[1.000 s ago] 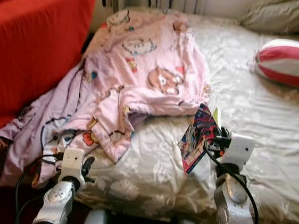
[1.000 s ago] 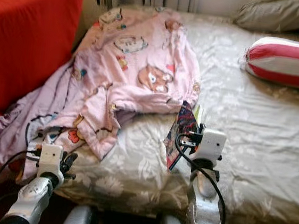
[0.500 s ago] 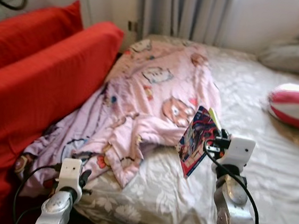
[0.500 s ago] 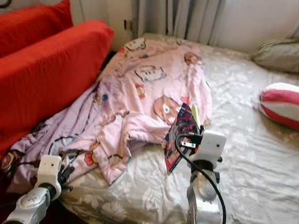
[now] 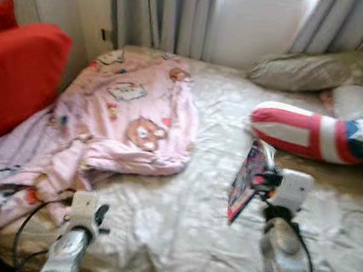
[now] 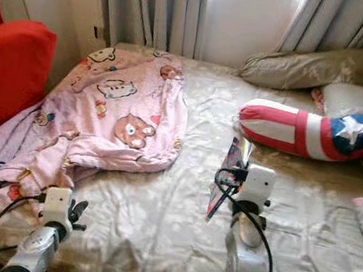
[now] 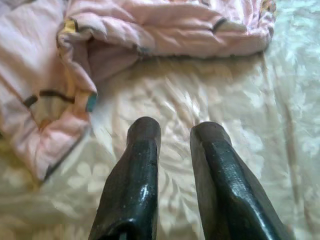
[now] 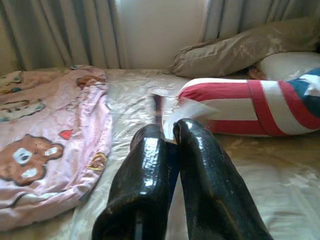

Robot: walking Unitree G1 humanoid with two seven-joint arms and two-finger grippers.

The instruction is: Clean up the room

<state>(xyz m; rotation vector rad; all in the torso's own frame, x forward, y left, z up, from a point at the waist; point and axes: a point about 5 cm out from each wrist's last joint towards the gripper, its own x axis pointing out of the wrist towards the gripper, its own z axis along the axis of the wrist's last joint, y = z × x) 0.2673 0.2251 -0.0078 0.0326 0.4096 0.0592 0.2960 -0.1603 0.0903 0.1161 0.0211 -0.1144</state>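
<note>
Our right pincer (image 6: 234, 175) clamps thin colourful booklet (image 6: 228, 177) above beige floral bed (image 6: 161, 205); right wrist view reveals edge-on grip. Left pincer (image 7: 175, 135) slightly parted, holding nothing, near pink cartoon-print blanket (image 7: 100, 45).

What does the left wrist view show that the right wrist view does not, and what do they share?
Left wrist view: the left gripper, fingers apart with nothing between them, over the bed near the crumpled edge of the pink blanket.

Right wrist view: the right gripper shut on a thin book, plus the striped bolster pillow, a beige pillow and curtains.

Both show the pink blanket and the floral bedsheet.
</note>
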